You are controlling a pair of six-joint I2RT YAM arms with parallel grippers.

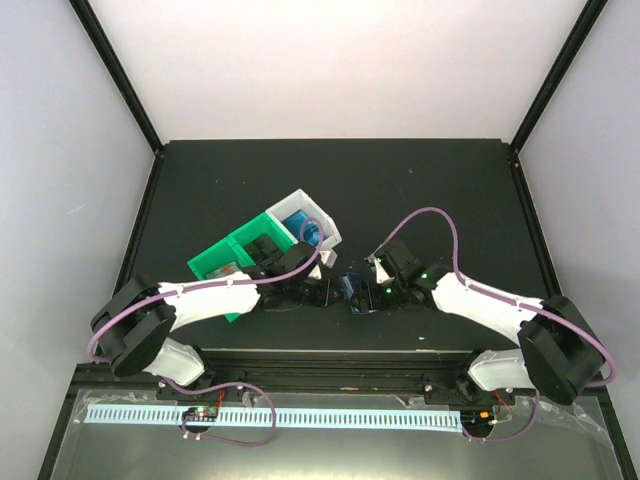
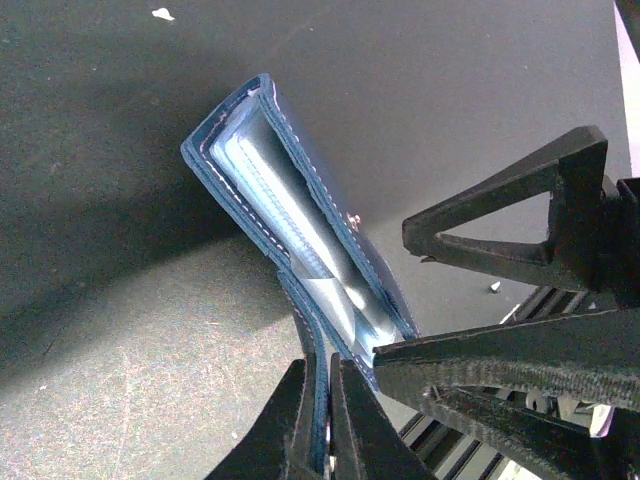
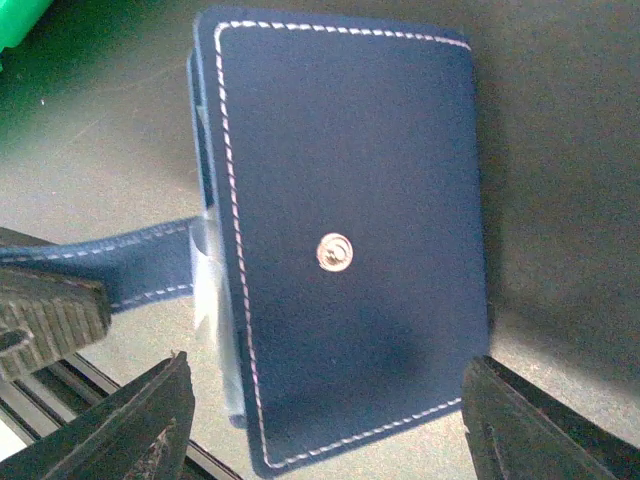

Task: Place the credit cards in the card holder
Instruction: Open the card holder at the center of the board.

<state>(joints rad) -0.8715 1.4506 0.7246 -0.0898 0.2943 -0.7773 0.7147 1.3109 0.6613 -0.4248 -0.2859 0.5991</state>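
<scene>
With the right gripper (image 3: 330, 425) open, the dark blue stitched card holder (image 3: 350, 200) could twist free of the strap-pinching left gripper (image 2: 320, 410).

Black matte table (image 1: 250, 180): the surface is scuffed and shows pale dust marks in the wrist views. A green bin (image 1: 215, 262) lies left of centre, set at a slant and divided into compartments. A white bin (image 1: 322, 212) touches its far right end on the same slant. Two white specks lie on the table, one (image 2: 161, 14) far out and a smaller one (image 2: 495, 286) near the front rail. White walls (image 1: 330, 60) close the back and both sides, with black posts (image 1: 113, 70) at the back corners. A black rail (image 1: 340, 362) runs along the near edge. Below the rail, a white slotted strip (image 1: 330, 417) lies left to right on a pale grey shelf.
</scene>
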